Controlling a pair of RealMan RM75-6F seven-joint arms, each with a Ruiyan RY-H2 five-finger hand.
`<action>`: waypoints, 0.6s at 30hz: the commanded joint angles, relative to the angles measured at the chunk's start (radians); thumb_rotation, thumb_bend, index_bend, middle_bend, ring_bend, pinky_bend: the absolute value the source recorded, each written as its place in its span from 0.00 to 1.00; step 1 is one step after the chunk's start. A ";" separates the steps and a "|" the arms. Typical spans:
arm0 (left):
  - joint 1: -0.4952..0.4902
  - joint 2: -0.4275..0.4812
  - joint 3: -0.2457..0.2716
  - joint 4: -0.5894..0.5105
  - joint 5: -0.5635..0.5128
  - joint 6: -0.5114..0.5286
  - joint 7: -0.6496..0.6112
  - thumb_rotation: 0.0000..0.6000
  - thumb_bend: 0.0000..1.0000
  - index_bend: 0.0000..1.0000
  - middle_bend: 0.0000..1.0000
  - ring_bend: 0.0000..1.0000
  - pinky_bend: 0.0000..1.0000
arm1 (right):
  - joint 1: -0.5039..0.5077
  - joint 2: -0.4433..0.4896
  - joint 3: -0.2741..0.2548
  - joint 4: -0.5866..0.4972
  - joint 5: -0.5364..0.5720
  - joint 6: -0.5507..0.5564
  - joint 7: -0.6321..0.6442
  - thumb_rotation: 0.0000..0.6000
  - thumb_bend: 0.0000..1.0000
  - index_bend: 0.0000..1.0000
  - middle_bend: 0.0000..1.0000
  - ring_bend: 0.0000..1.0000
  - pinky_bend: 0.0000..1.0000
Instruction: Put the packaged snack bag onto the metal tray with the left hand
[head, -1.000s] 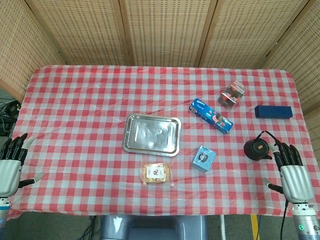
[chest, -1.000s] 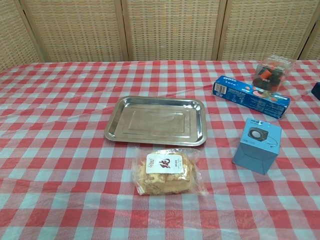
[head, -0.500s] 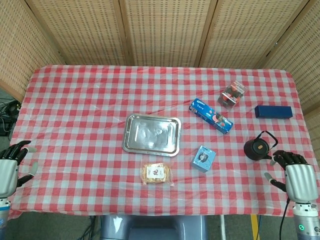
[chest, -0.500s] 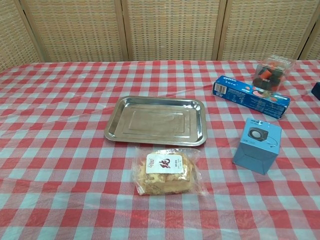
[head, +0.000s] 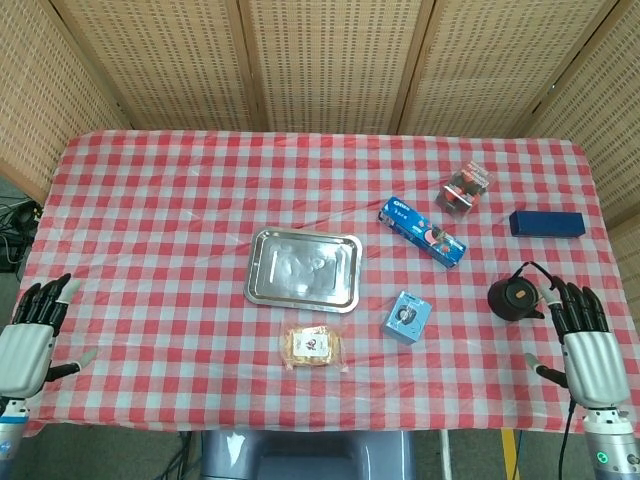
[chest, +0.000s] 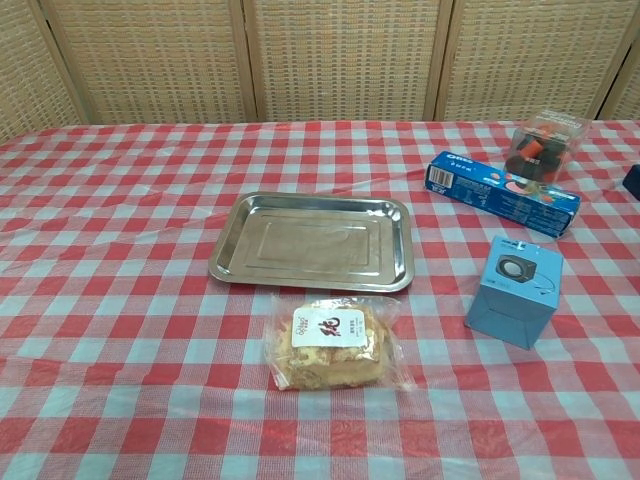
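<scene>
Table: covered by a red and white checked cloth (head: 150, 200), a bit wrinkled; woven straw screens (head: 330, 60) with wood frames stand behind
Metal tray (chest: 314, 240): shiny, flat, with round corners; nothing on it
Snack bag (chest: 335, 342): clear crinkly plastic with a white label; lies on the cloth just in front of the tray
Left hand (head: 28, 340): fingers spread, holding nothing, at the table's left edge
Right hand (head: 582, 345): fingers spread, holding nothing, just beside a black kettle (head: 512, 296)

Blue cookie box (head: 422, 231), small speaker box (head: 405, 317), black kettle (head: 512, 296) (right side).
</scene>
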 joint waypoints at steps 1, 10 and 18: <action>-0.021 0.010 0.006 -0.022 0.024 -0.020 -0.005 1.00 0.18 0.00 0.00 0.00 0.00 | -0.001 0.002 0.001 -0.001 0.001 0.002 0.005 1.00 0.07 0.02 0.00 0.00 0.00; -0.182 0.012 -0.010 -0.101 0.056 -0.252 0.087 1.00 0.17 0.00 0.00 0.00 0.00 | -0.003 0.007 0.015 -0.006 0.038 -0.010 0.017 1.00 0.07 0.06 0.00 0.00 0.00; -0.321 -0.068 -0.042 -0.169 -0.002 -0.448 0.242 1.00 0.18 0.01 0.00 0.00 0.00 | -0.010 0.020 0.034 -0.015 0.068 -0.002 0.047 1.00 0.07 0.07 0.00 0.00 0.00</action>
